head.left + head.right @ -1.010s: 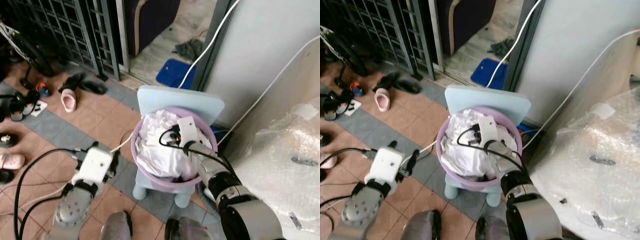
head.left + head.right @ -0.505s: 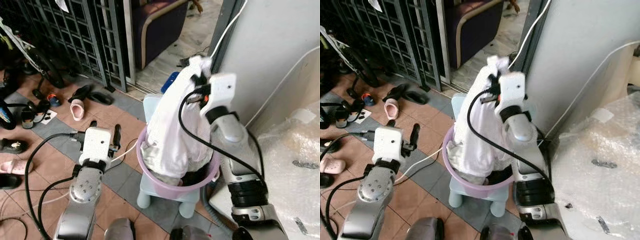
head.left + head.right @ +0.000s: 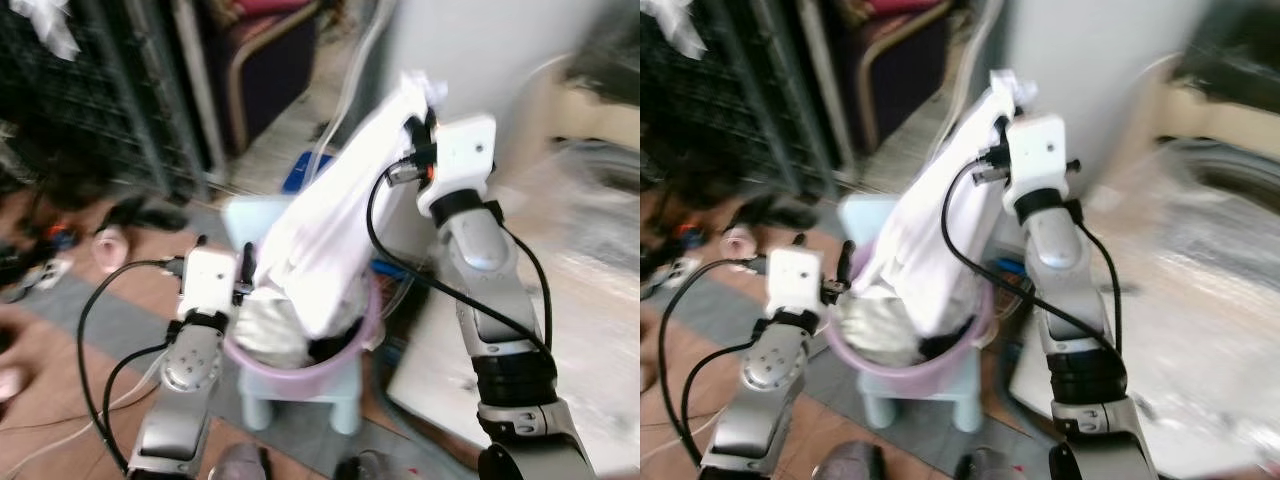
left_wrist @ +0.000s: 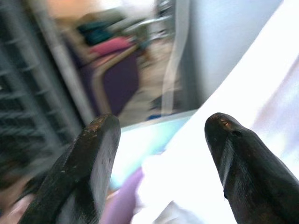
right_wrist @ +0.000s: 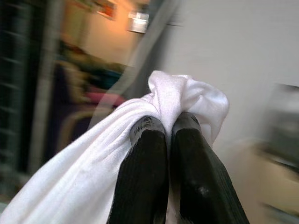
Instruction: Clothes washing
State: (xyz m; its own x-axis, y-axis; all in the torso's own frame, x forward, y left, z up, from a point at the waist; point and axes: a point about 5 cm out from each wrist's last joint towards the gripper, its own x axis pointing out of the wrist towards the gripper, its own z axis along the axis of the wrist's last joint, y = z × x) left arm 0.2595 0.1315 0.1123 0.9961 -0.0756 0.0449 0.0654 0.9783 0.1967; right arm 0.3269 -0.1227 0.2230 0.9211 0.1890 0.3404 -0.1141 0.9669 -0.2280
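Note:
A white garment (image 3: 330, 220) hangs stretched from my right gripper (image 3: 420, 108), which is shut on its bunched top end (image 5: 182, 95) high above the basin. The cloth's lower end still trails into the purple basin (image 3: 300, 370), which stands on a light blue stool (image 3: 300, 405) and holds more white laundry (image 3: 265, 325). My left gripper (image 3: 225, 262) is open, held at the basin's left rim, with nothing between its fingers (image 4: 88, 163); the white garment (image 4: 243, 93) hangs just beyond them.
A dark metal gate (image 3: 100, 100) and scattered shoes (image 3: 130, 215) lie to the left. A grey wall (image 3: 480, 40) with a white cable stands behind the basin. A pale blurred mass (image 3: 590, 260) occupies the right side. The picture is blurred by camera motion.
The camera has swung to the right and blurred. My right gripper holds the garment higher than before, and the cloth is now pulled further out of the basin. My left gripper sits closer to the rim.

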